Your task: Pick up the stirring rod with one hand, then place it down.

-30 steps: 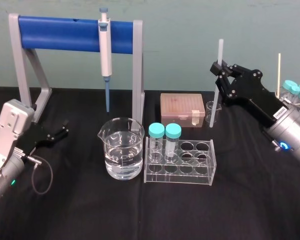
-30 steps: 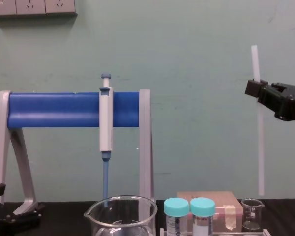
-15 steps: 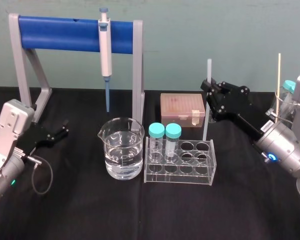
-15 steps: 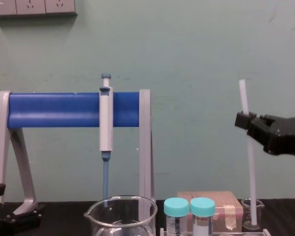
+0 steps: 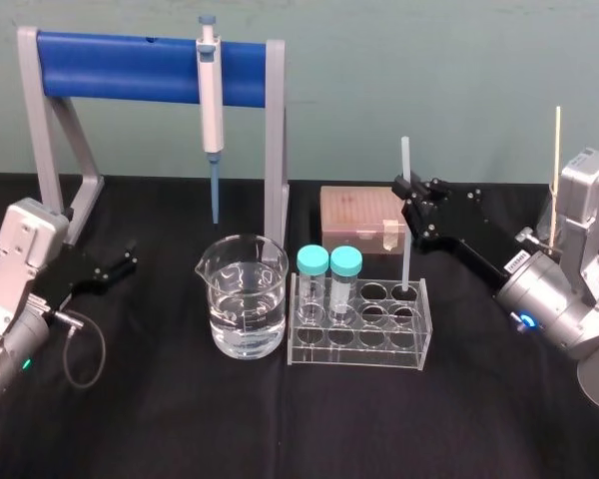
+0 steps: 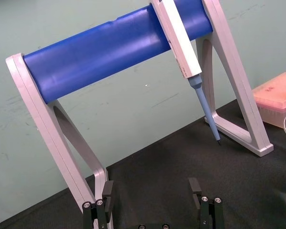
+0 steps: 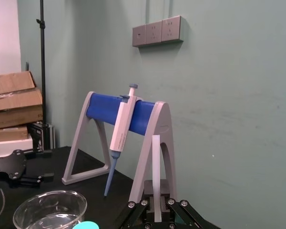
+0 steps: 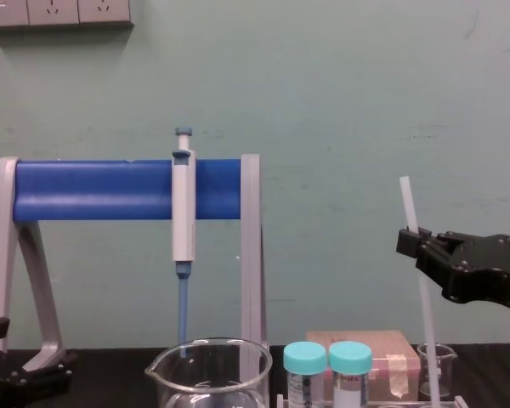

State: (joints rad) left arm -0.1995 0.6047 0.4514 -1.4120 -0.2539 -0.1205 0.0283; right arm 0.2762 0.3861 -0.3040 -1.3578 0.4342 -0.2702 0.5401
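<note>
1. Head view: your black right gripper [image 5: 416,193] is clenched on the long, thin, white translucent stirring rod [image 5: 406,230]. It grips the rod near the top and holds it almost upright. The rod's lower end sits in a back right well of the clear plastic tube rack [image 5: 357,334]. Two clear tubes with teal caps [image 5: 328,263] stand in the rack's left wells. Just left of the rack is a large glass beaker [image 5: 243,299], part full of clear liquid. A pink lidded box [image 5: 362,218] lies behind the rack. A grey-and-blue pipette [image 5: 210,100] hangs on the blue-barred grey stand [image 5: 130,65]. Your black left gripper [image 5: 105,267] is low over the black table [image 5: 479,419] at far left.
2. Left wrist view: the left gripper's fingers are spread wide with nothing between them, and they face the stand and pipette.
3. Right wrist view: the rod stands pinched between the right gripper's fingers, with the stand beyond.
4. Chest view: the rod leans slightly, top to the left. Its lower part crosses a small glass beaker [image 8: 436,370]; you cannot tell whether they touch.
</note>
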